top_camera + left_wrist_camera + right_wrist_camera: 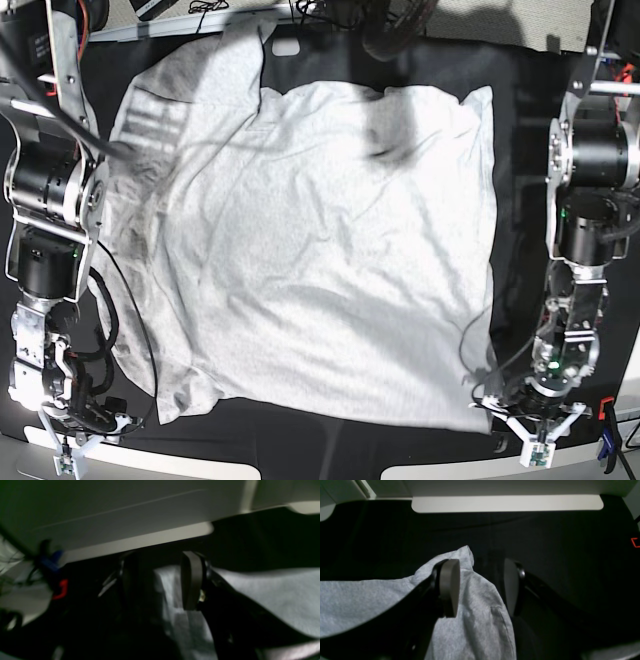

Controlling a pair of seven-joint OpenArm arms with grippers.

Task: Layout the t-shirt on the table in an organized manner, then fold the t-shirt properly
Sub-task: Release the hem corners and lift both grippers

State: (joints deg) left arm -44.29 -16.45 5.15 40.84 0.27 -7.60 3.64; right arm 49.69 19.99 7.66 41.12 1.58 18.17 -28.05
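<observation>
T-shirt (310,250): light-grey short-sleeved cotton knit, spread nearly flat over most of the table (330,440), which is draped in black, faintly creased cloth. The body forms a broad rough square with shallow wrinkles running diagonally; one sleeve and the collar area bunch toward the far corner on the base view's left, and the near hem lies unevenly, curling inward at the near corner on that same side. No lettering shows on the upward face. Right gripper (480,585): jaws parted, nothing clamped; one flat grey pad (450,587) rests over a rounded fold of the fabric at the near corner, the other pad stands clear over bare black cloth. Left gripper (162,580): jaws apart in a blurred view, a strip of grey fabric lying between and below them, not pinched as far as can be told. Key relation: both grippers sit at the near edge of the table, one at each near corner of the hem, with the garment's whole body stretching away from them toward the far edge. Each arm is nearest its own corner. Likely step: regrasping the hem corners to square the layout before folding. Red clamp (61,590) and blue clamp (51,561) at the table's edge.
</observation>
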